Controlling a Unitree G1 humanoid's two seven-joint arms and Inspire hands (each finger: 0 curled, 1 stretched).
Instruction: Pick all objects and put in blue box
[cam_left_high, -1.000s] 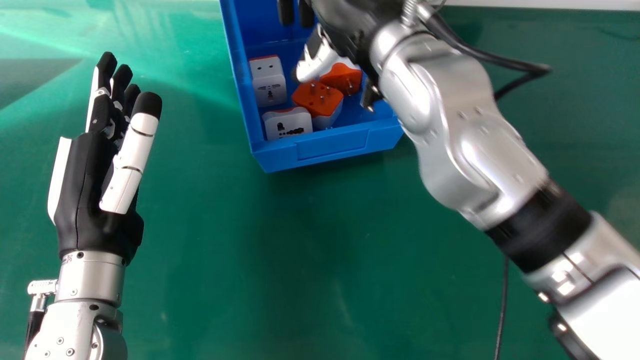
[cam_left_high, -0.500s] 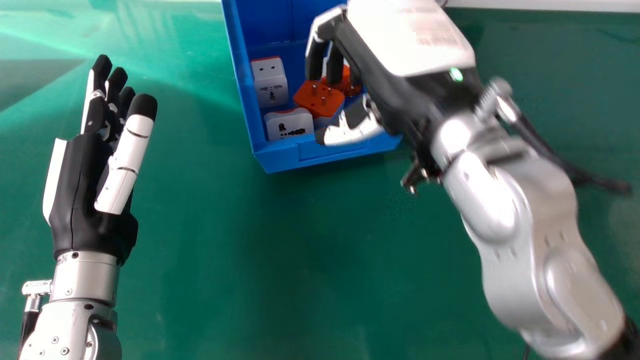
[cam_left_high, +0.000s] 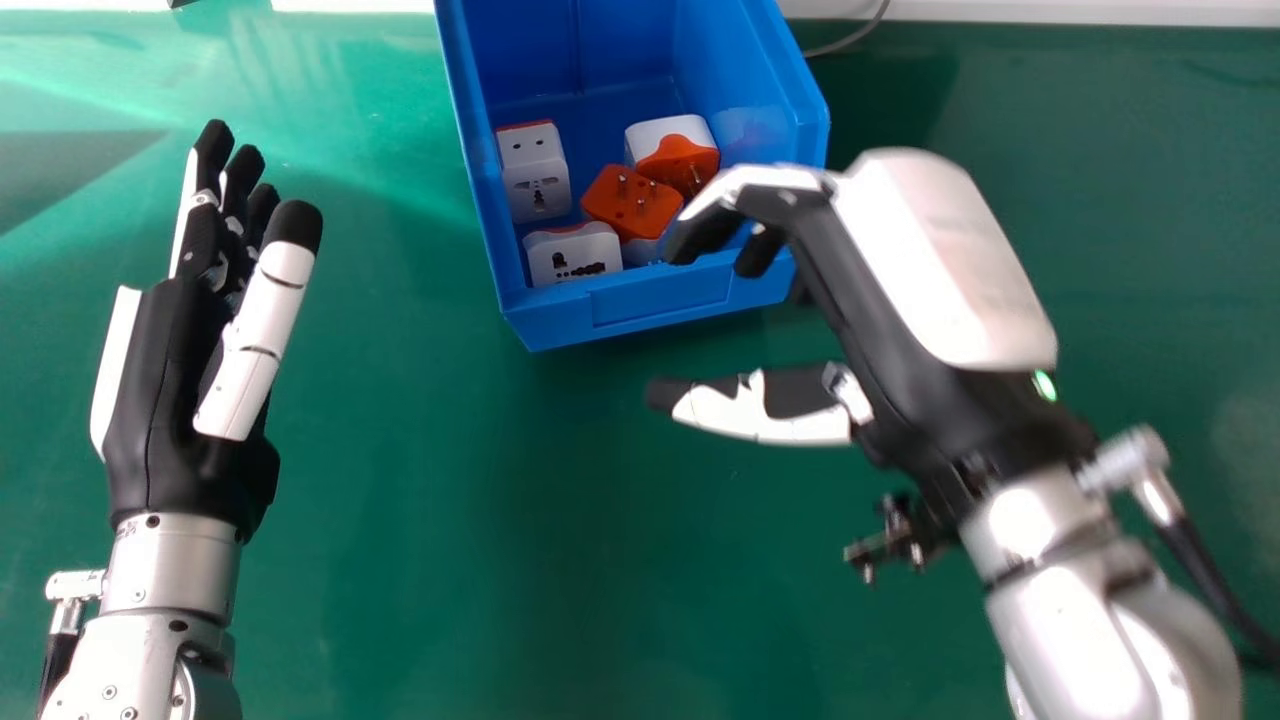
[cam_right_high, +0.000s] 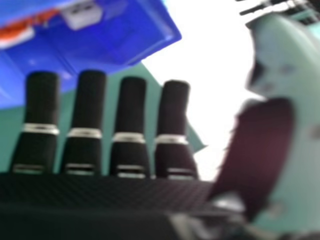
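Four travel adapters are lying inside the blue plastic box (cam_left_high: 660, 306) on the green desk (cam_left_high: 450, 520). A white, red-edged block adapter (cam_left_high: 537, 185) is sitting along the left wall, and a white adapter with dark sockets (cam_left_high: 573, 262) is resting in the near left corner. An adapter with an orange pin face (cam_left_high: 630, 203) is showing its pins upward, and a white adapter with an orange pin end (cam_left_high: 675, 140) is lying just beyond it; whether those two are touching is hard to tell.

The right robot hand (cam_left_high: 890, 260) is hanging open by the box's near right corner, its fingers extending loosely, its thumb standing well away from them, and it is holding nothing. The left robot hand (cam_left_high: 185, 390) is idling open at the left.

Every adapter in sight is already lying in the box, so the job is probably finishing. What is likely remaining is only bringing the right arm clear without catching the rim.
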